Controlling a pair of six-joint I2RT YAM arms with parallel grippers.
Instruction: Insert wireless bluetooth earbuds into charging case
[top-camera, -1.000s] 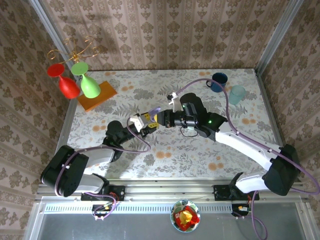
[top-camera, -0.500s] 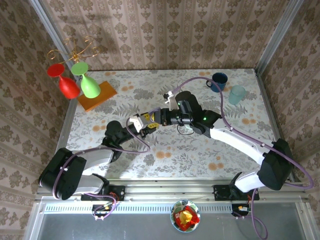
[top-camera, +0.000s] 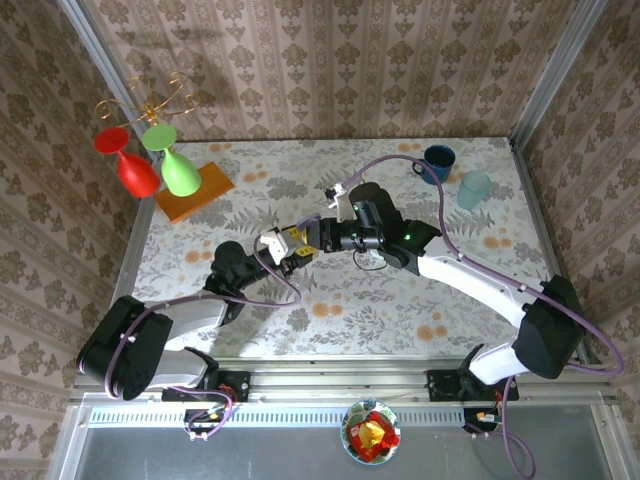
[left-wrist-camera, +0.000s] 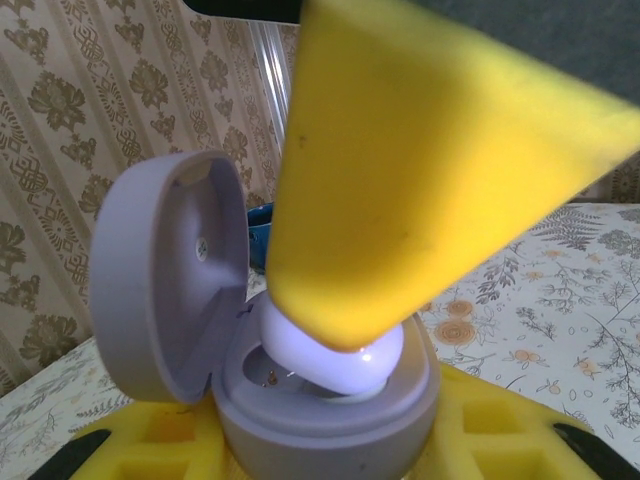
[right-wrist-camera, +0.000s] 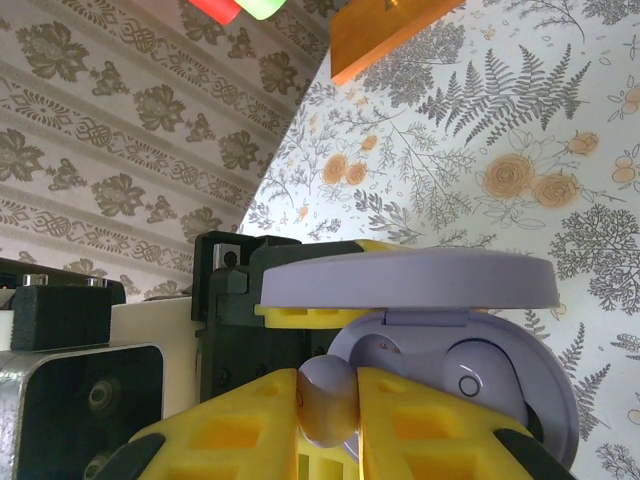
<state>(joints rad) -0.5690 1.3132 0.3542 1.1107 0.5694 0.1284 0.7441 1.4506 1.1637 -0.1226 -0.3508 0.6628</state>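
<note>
My left gripper (top-camera: 287, 251) is shut on an open lilac charging case (left-wrist-camera: 330, 425), whose lid (left-wrist-camera: 165, 270) stands up at the left. The right gripper (top-camera: 313, 236) meets it from the right, part open around a glossy lilac earbud (right-wrist-camera: 328, 402) between its yellow pads (right-wrist-camera: 240, 425). In the left wrist view that earbud (left-wrist-camera: 335, 355) rests tilted in one socket of the case, under the right gripper's yellow finger (left-wrist-camera: 430, 170). A second earbud (right-wrist-camera: 478, 375) sits seated in the other socket. The lid (right-wrist-camera: 405, 280) lies above the case base (right-wrist-camera: 420, 350) in the right wrist view.
At the back left, an orange block (top-camera: 196, 192) lies by a red glass (top-camera: 135, 172), a green glass (top-camera: 178, 170) and a gold stand (top-camera: 150, 100). A blue cup (top-camera: 437, 163) and a pale teal cup (top-camera: 474, 188) stand at the back right.
My right gripper has moved only a little, at the open case held by the left gripper. The left arm has barely shifted.
</note>
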